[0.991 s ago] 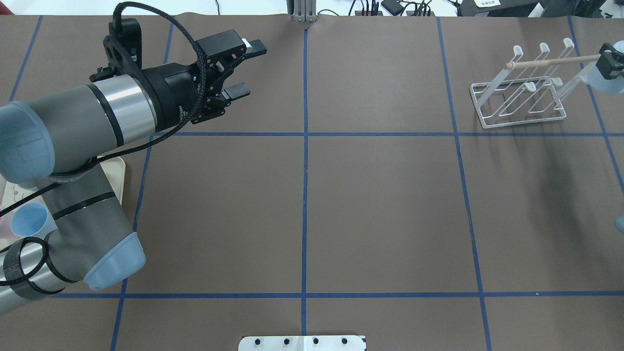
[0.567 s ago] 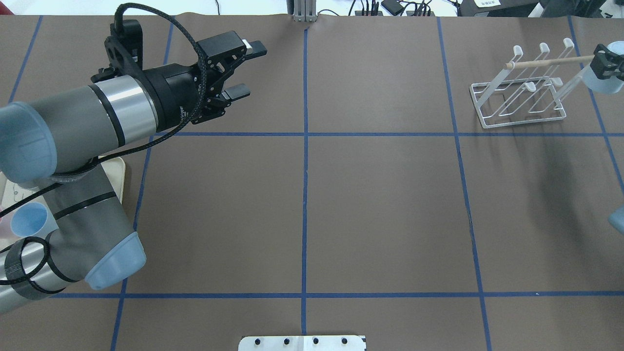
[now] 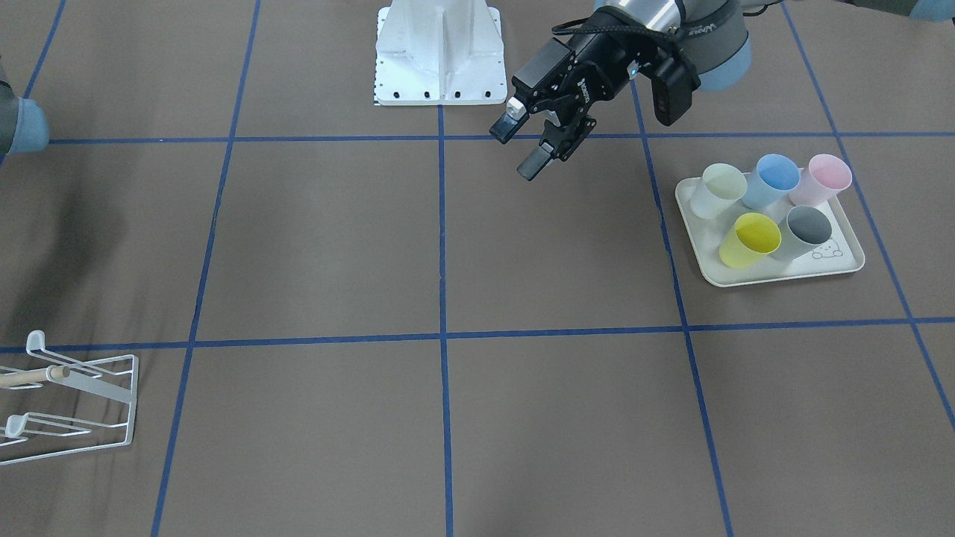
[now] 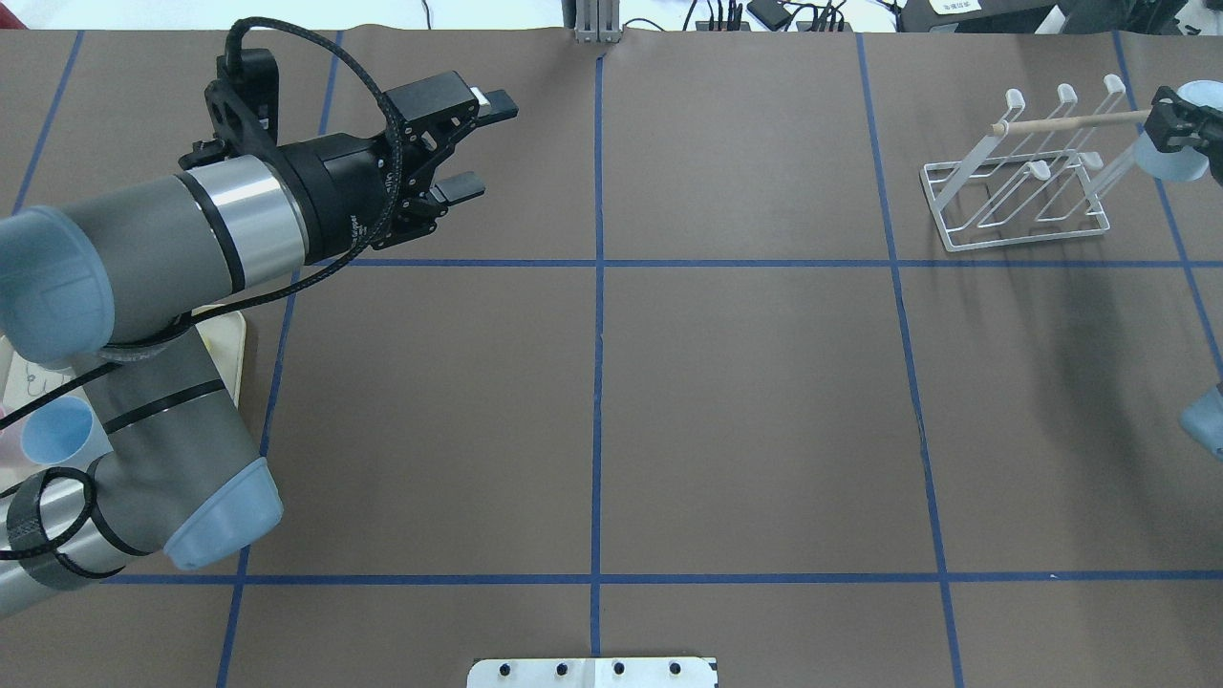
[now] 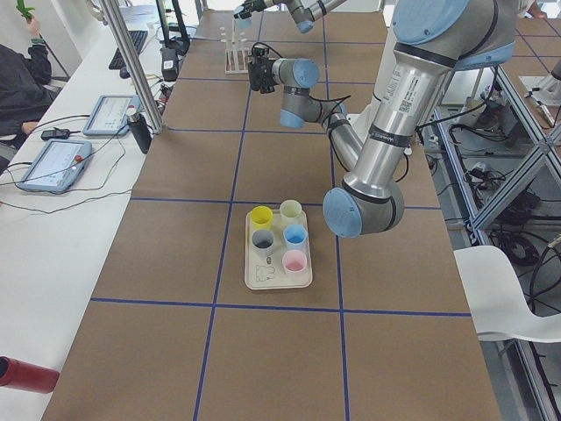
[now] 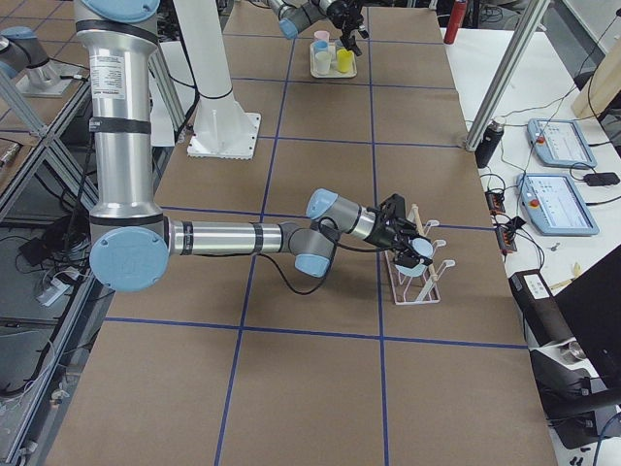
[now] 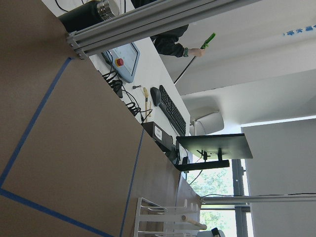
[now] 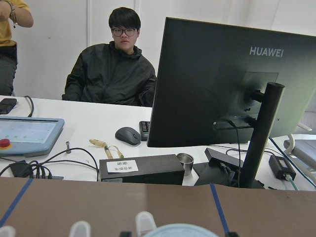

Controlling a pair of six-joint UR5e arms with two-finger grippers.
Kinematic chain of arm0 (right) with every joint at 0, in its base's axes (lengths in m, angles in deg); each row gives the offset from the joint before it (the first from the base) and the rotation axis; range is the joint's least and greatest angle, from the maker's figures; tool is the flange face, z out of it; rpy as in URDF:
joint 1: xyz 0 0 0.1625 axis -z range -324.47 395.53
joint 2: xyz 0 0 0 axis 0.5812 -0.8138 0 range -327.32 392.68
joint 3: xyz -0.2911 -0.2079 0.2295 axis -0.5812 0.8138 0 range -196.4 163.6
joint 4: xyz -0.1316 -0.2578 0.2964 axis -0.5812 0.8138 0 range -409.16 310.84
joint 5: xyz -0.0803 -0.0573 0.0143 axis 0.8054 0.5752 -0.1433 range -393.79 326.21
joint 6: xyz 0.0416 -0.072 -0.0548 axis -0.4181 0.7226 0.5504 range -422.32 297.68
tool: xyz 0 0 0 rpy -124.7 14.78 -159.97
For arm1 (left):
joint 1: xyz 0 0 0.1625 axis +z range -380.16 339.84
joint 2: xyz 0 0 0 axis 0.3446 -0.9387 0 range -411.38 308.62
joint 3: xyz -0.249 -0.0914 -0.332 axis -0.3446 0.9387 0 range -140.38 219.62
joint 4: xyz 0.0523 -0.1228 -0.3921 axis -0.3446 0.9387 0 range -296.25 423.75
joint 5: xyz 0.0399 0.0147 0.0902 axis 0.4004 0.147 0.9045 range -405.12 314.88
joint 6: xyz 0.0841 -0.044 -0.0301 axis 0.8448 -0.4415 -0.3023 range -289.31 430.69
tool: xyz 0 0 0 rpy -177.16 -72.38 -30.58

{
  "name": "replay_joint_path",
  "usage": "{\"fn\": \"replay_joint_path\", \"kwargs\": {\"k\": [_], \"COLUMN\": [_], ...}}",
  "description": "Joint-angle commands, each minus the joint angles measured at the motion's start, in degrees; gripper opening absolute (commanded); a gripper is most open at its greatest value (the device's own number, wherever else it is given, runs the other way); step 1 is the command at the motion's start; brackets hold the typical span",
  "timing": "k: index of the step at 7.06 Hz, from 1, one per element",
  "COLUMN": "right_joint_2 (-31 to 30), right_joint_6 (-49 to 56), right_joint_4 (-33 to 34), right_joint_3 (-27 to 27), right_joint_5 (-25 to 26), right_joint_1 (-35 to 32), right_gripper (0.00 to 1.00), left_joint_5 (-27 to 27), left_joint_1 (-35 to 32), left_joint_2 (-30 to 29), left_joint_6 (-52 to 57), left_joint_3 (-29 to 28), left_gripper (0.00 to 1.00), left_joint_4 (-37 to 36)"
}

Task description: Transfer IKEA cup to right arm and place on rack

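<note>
My right gripper [image 4: 1177, 129] comes in at the far right edge of the overhead view, shut on a light-blue IKEA cup [image 4: 1168, 164]. The cup hangs at the right end of the white wire rack [image 4: 1013, 196], by the tip of its wooden dowel [image 4: 1070, 121]. I cannot tell whether the cup touches a prong. The exterior right view shows the same cup [image 6: 419, 260] just above the rack [image 6: 417, 280]. In the right wrist view only the cup's rim [image 8: 180, 231] shows. My left gripper [image 4: 473, 143] hovers open and empty over the far left of the table.
A cream tray [image 3: 768, 277] on the robot's left side holds several cups, among them yellow [image 3: 752, 237], blue [image 3: 772, 179] and pink [image 3: 824, 177]. The robot's white base plate [image 3: 439, 52] stands at the table's edge. A person sits behind the monitor [image 8: 217, 89] past the table.
The right gripper has carried the cup slightly left, closer to the rack's right prong. The left gripper has hardly moved and stays open.
</note>
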Motion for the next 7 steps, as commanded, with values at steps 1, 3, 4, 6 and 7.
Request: {"fn": "replay_joint_path", "kwargs": {"k": [1, 3, 4, 6, 7], "right_joint_2": [-0.1, -0.1, -0.2, -0.1, -0.3], "right_joint_6": [-0.3, -0.4, -0.4, -0.4, -0.4], "right_joint_4": [0.0, -0.1, -0.1, -0.1, -0.2], "right_joint_3": [0.4, 1.3, 1.3, 1.3, 1.2], "right_joint_5": [0.0, 0.0, 0.0, 0.0, 0.0], "right_joint_1": [0.7, 0.8, 0.8, 0.8, 0.8], "right_gripper": [0.00, 0.00, 0.00, 0.99, 1.00], "left_joint_5": [0.0, 0.0, 0.1, 0.0, 0.0], "left_joint_1": [0.1, 0.2, 0.2, 0.2, 0.2], "left_joint_2": [0.1, 0.1, 0.1, 0.1, 0.1], "left_joint_6": [0.0, 0.0, 0.0, 0.0, 0.0], "left_joint_3": [0.0, 0.0, 0.0, 0.0, -0.1], "left_gripper": [1.00, 1.00, 1.00, 1.00, 1.00], "left_joint_4": [0.0, 0.0, 0.0, 0.0, 0.0]}}
